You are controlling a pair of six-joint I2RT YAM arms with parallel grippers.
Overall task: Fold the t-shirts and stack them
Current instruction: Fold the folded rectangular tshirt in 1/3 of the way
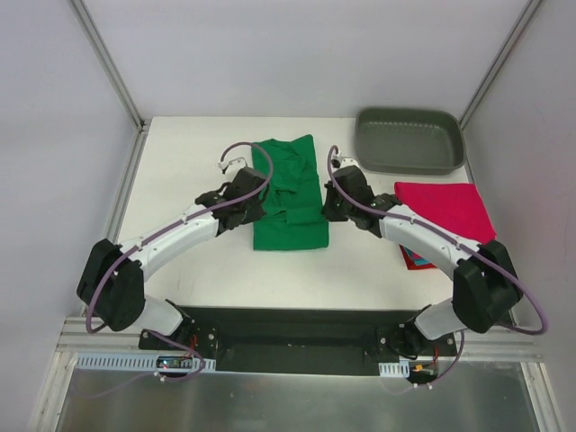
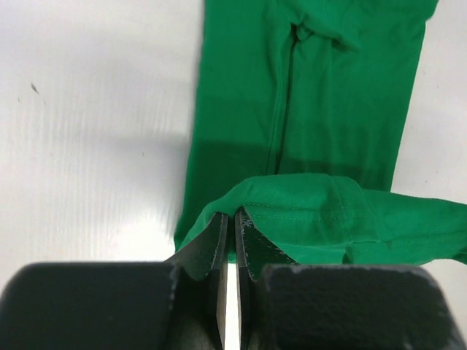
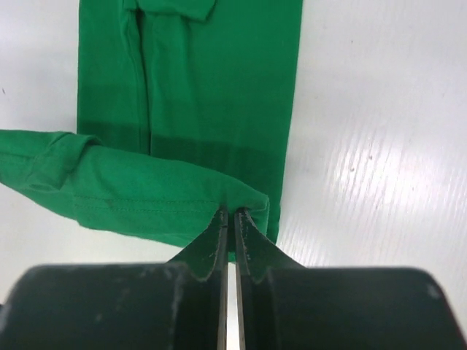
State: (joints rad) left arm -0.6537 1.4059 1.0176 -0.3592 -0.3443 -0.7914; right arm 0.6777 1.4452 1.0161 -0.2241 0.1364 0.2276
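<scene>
A bright green t-shirt lies as a long strip in the middle of the table, its near hem lifted and carried over the rest. My left gripper is shut on the hem's left corner. My right gripper is shut on the right corner. In both wrist views the green t-shirt stretches away flat beneath the raised edge. A folded crimson-pink t-shirt lies at the right on a pile, with teal and red cloth peeking out under my right arm.
A grey plastic tray stands at the back right corner, just behind the crimson-pink pile. White walls with metal posts close the table in on the left, back and right.
</scene>
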